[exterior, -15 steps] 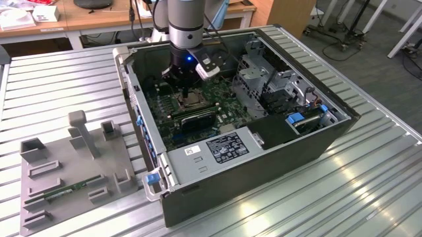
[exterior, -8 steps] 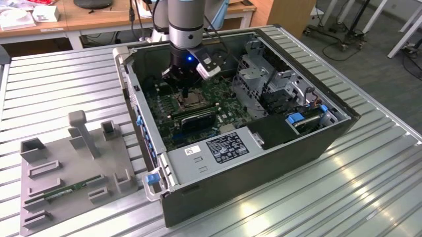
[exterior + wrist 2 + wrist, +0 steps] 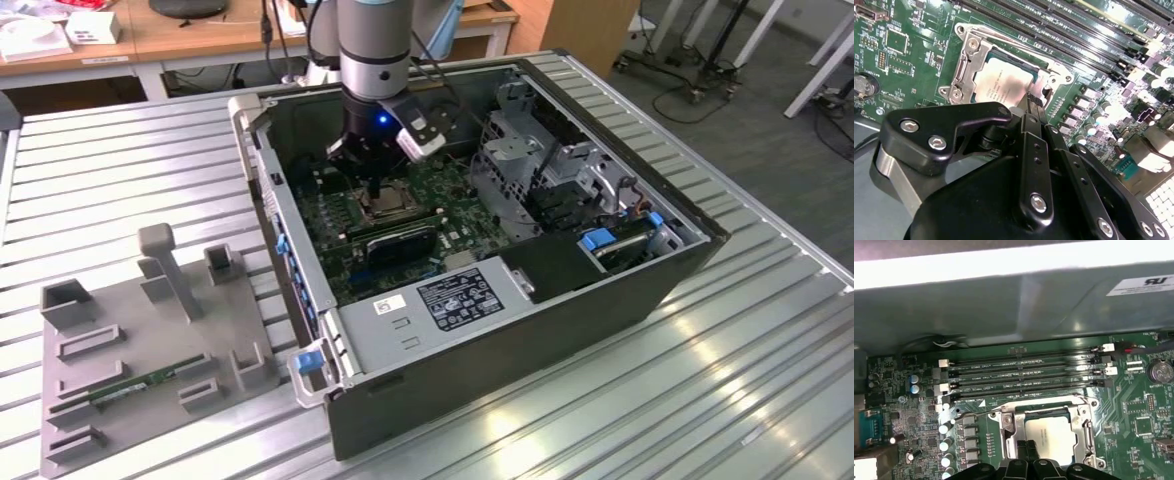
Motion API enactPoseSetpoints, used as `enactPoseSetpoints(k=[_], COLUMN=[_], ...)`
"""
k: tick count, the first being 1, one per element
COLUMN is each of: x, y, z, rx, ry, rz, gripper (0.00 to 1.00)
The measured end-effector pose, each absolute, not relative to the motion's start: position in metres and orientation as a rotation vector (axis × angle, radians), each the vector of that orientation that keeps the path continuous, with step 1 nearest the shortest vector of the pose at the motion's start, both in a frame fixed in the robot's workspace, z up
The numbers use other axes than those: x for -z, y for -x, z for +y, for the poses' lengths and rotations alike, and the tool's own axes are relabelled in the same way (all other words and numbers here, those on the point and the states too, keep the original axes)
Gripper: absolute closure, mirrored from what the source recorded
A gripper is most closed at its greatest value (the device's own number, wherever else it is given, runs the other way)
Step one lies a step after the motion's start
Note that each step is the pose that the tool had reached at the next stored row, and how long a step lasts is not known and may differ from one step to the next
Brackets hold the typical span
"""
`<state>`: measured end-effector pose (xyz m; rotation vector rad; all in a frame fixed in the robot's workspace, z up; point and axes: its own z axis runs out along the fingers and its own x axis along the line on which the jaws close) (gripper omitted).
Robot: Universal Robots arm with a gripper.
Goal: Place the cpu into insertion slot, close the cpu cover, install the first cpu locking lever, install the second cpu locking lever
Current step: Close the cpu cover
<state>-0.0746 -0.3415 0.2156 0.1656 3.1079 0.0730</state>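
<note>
Slatted metal desk, office floor behind, open PC case lying on it w/ the arm reaching straight down inside. Grey fixture tray sits off to the exterior view's left, well apart from the case.

Down at the board now: end effector is narrow, fingers all but together, nothing visible between them, tips right at one edge of the cpu. Cpu lies flat in the insertion slot, so placement looks done. Cpu cover reads as down around the chip in both wrist views, silvery frame hugging it. Levers: can't tell if either is hooked.

Risks, my read:
- Tips look to be on or just beside the chip's bare top, not clearly on the frame. A hard push there prob sends the load thru the cpu into the socket contacts.
- A sideways slip off smooth metal puts the tips on the green board, w/ memory slots & capacitors near.
- If the cover isn't fully seated, a lever could spring back or miss its catch.
</note>
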Motion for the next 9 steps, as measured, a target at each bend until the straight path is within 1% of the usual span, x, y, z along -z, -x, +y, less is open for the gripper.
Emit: enactPoseSetpoints(k=[9], x=[-0.2142], y=[0.0804], z=[-0.3415], rx=[-0.076], ry=[-0.102], rz=[3.108], gripper=[0.89])
